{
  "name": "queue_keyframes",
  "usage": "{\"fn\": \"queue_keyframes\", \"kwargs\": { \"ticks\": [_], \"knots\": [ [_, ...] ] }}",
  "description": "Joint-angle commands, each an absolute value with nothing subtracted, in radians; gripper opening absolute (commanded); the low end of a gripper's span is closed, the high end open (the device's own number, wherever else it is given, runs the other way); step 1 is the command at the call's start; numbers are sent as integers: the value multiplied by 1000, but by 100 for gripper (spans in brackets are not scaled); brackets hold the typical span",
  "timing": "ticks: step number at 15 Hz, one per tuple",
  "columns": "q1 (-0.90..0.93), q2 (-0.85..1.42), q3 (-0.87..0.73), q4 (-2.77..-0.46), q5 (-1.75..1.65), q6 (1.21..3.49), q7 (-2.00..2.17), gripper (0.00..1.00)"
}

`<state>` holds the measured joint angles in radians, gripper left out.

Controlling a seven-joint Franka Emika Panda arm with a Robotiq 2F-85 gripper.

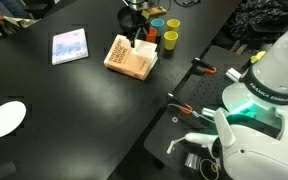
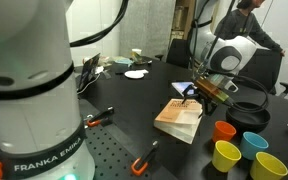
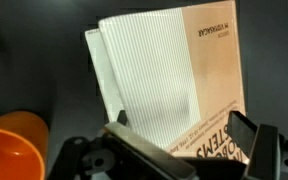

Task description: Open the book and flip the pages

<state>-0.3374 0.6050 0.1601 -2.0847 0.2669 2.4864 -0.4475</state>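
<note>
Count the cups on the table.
4, clustered beside the book: orange cup, yellow cup, teal cup, yellow cup. No others visible.

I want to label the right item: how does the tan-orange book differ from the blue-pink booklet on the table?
The book is thick, with pale page edges showing; the booklet is thin and flat. The book's cover is tan-orange, the booklet's blue-pink. The book lies under the gripper; the booklet lies apart. Both are rectangular and lie on the dark table.

Matt tan book (image 3: pixel 209 75), ribbed paper edges
</note>
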Motion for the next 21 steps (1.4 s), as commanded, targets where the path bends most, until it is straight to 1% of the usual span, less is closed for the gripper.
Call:
{"fn": "queue_keyframes", "kwargs": {
  "ticks": [1, 4, 8, 12, 16, 21],
  "knots": [
    [-263, 513, 161, -2128, 266, 2447, -401, 100],
    [-191, 465, 156, -2147, 248, 2434, -360, 100],
    [-57, 363, 117, -2202, 137, 2419, -218, 100],
    [24, 264, 122, -2261, 69, 2396, -129, 100],
    [29, 237, 169, -2273, 165, 2360, -217, 100],
    [-31, 266, 229, -2258, 440, 2265, -529, 100]
  ]
}}
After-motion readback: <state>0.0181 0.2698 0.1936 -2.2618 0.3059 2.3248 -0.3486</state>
